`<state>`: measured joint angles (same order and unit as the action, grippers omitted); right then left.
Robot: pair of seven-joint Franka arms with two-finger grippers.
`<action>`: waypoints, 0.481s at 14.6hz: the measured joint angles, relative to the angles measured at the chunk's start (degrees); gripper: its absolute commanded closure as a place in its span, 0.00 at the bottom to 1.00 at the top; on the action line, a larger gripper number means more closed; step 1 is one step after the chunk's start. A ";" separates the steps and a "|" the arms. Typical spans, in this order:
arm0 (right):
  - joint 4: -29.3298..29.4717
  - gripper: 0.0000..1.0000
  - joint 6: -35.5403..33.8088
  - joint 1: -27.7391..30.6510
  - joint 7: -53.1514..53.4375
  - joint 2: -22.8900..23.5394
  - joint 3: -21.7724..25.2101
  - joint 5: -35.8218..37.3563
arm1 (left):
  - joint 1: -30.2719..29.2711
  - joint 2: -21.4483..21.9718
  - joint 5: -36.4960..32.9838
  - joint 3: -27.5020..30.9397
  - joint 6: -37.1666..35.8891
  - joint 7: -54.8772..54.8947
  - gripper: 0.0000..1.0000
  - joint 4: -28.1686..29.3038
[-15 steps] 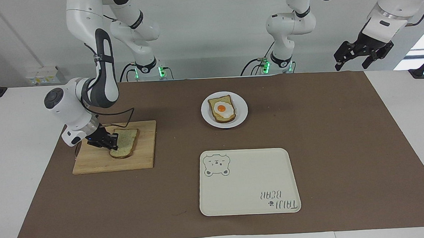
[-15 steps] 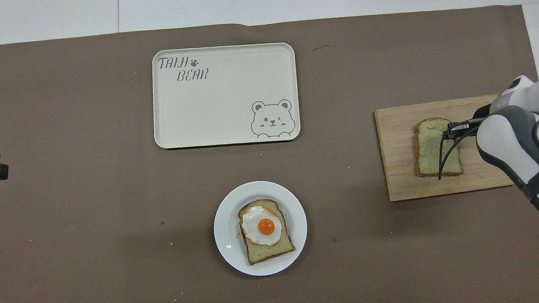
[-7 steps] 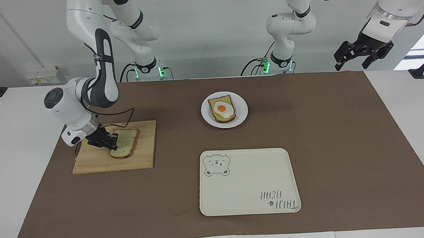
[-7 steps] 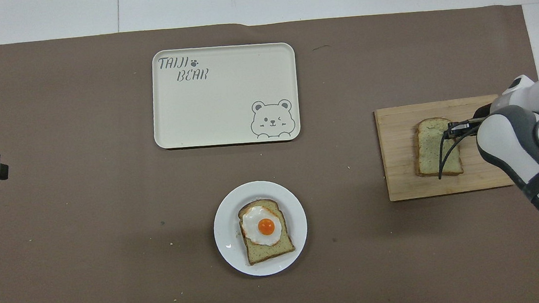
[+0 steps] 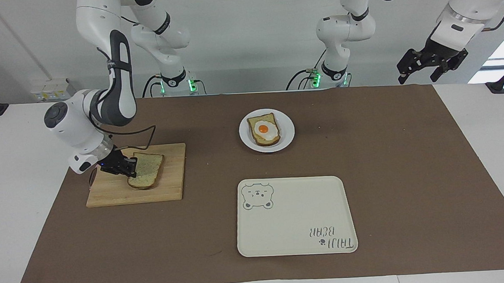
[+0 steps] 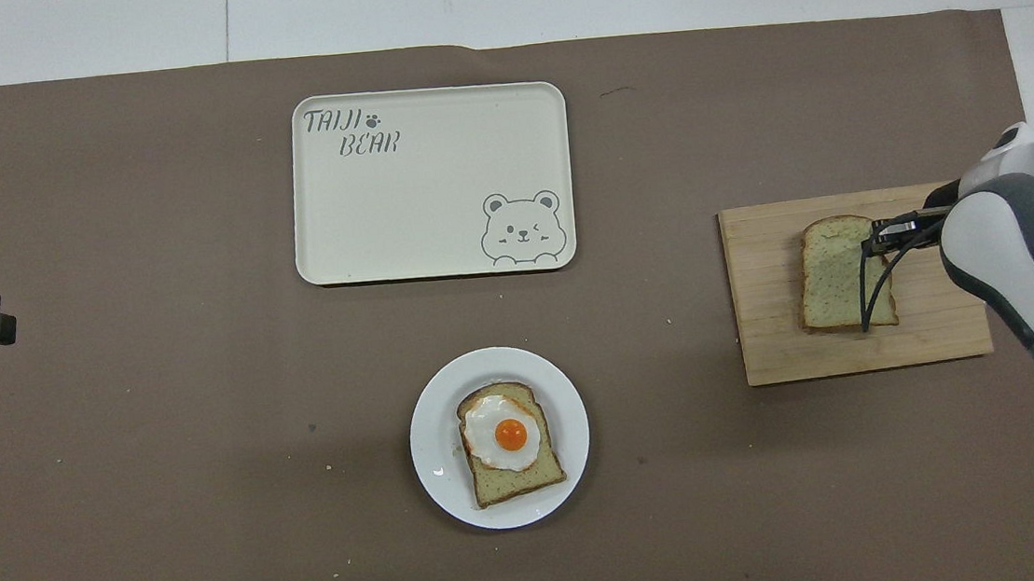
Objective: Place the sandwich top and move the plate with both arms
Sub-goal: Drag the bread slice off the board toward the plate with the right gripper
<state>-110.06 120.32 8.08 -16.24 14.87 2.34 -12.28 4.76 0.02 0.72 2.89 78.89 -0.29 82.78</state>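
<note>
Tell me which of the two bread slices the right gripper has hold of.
The plain sandwich top on the wooden cutting board: the right gripper grips its edge. The other slice carries a fried egg and lies on the plate.

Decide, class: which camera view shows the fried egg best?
The overhead view: the egg faces the camera nearly flat, so its white and yolk show in full on the bread. The facing view shows the same egg slanted and less plainly.

A wooden cutting board (image 5: 151, 192) is laid toward the right arm's end of a brown mat (image 5: 408, 159), a cream bear-printed tray (image 5: 295, 217) is placed centrally, and an egg-topped bread slice (image 5: 264, 129) is seen nearer the robots.
</note>
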 measured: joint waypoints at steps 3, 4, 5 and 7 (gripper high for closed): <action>3.53 1.00 -6.43 0.00 0.91 -1.24 -0.03 0.00 | 0.00 0.00 0.00 0.00 0.00 0.00 0.00 0.00; 4.46 1.00 -8.35 0.00 0.95 -1.62 -0.10 0.00 | 0.00 0.00 0.00 0.00 0.00 0.00 0.00 0.00; 5.30 1.00 -10.16 -0.01 0.95 -1.81 -0.20 -0.04 | 0.00 0.00 0.00 0.00 0.00 0.00 0.00 0.00; 6.49 1.00 -13.33 -0.03 0.96 -1.96 -0.37 -2.99 | 0.00 0.00 0.00 0.00 0.00 0.00 0.00 0.00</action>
<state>-103.57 106.99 8.05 -15.28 12.92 1.97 -15.27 4.76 0.02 0.72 2.89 78.89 -0.29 82.78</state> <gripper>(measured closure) 0.899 0.000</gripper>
